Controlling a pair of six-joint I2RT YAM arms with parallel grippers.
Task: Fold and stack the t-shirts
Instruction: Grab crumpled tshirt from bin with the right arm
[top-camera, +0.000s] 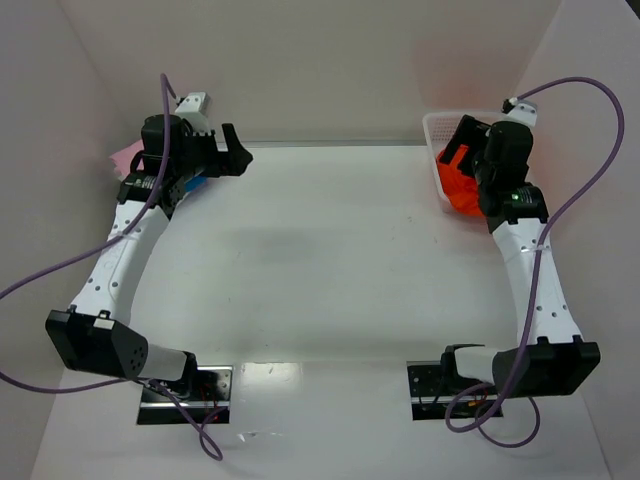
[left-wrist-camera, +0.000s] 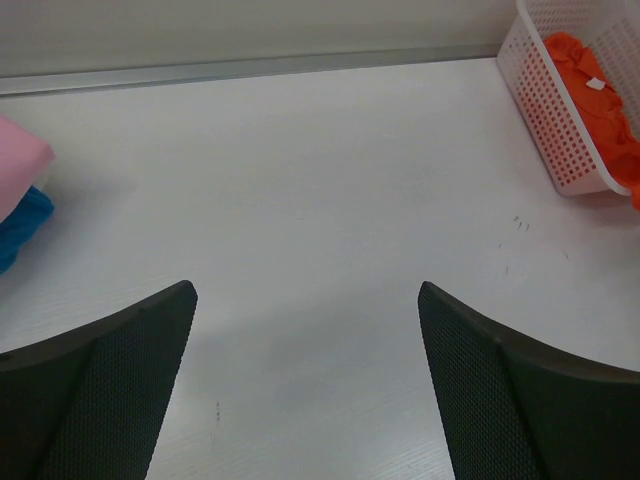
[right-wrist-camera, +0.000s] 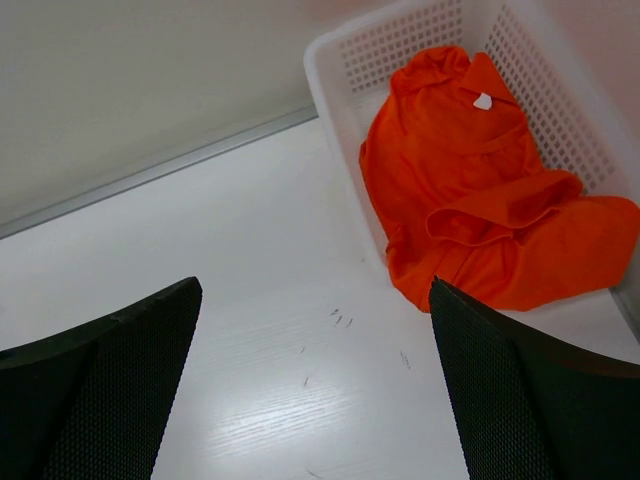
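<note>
The orange t-shirt (right-wrist-camera: 470, 190) lies crumpled in the white mesh basket (right-wrist-camera: 400, 50), with one part hanging over the near rim onto the table. It also shows in the top view (top-camera: 458, 190) and the left wrist view (left-wrist-camera: 600, 90). My right gripper (right-wrist-camera: 315, 290) is open and empty above bare table just left of the basket; in the top view it (top-camera: 462, 150) hovers at the basket. The pink t-shirt (left-wrist-camera: 20, 165) lies on the blue t-shirt (left-wrist-camera: 20, 225) at the far left. My left gripper (left-wrist-camera: 307, 300) is open and empty, to the right of that pile (top-camera: 125, 155).
The basket (top-camera: 440, 125) stands at the back right corner against the wall. White walls close the table at the back and both sides. Both arm bases sit at the near edge.
</note>
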